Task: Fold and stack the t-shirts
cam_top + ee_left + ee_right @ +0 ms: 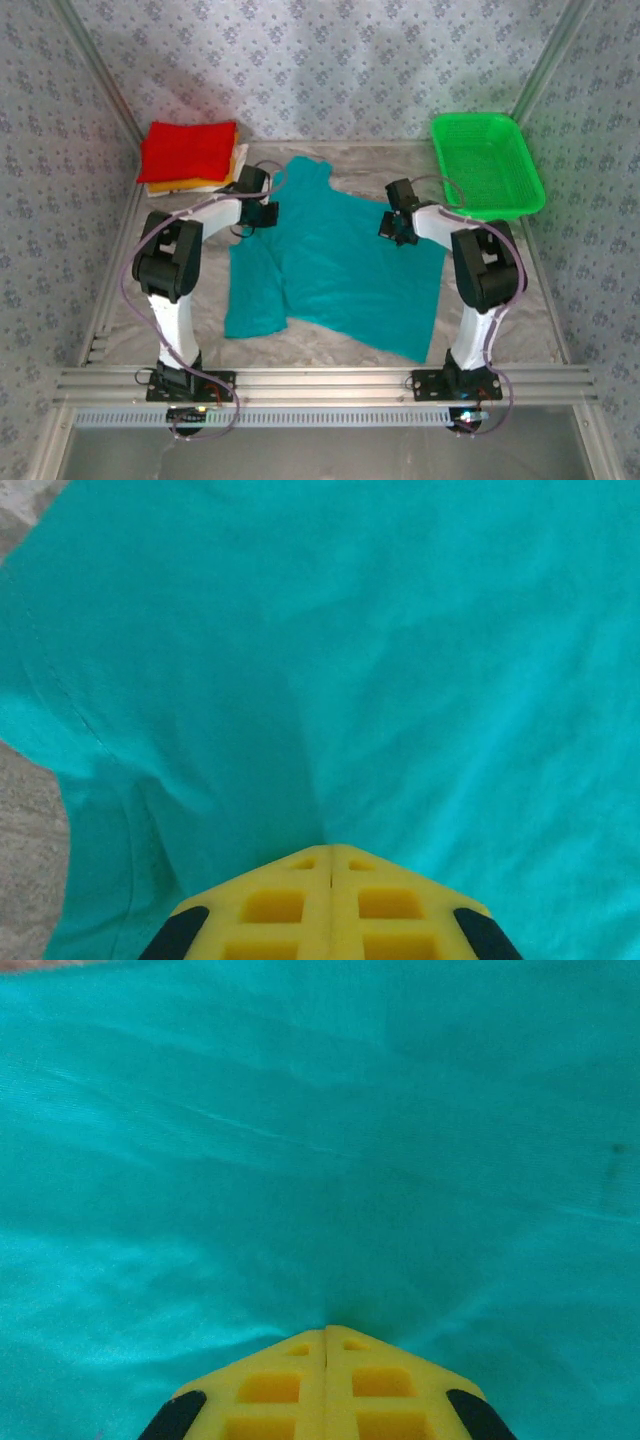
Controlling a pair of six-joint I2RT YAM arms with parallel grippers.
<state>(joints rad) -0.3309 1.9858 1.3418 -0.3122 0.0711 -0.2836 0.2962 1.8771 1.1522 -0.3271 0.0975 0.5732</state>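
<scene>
A teal t-shirt (335, 265) lies spread over the middle of the table, partly rumpled. My left gripper (262, 212) sits at its upper left edge, near a sleeve. In the left wrist view the yellow fingers (300, 900) are pressed together and the teal cloth (400, 660) puckers into their tips, so the left gripper (330, 848) is shut on the shirt. My right gripper (398, 228) rests on the shirt's upper right part. There too the right gripper (326, 1330) is shut, with creases in the cloth (300, 1140) running to the tips. Folded t-shirts are stacked at the back left, a red one (188, 150) on top.
Orange-yellow and white folded cloth (205, 185) shows under the red shirt. A bright green mesh basket (487, 165) stands at the back right. Bare marble table (330, 352) runs along the front. Patterned walls close in the left, right and back sides.
</scene>
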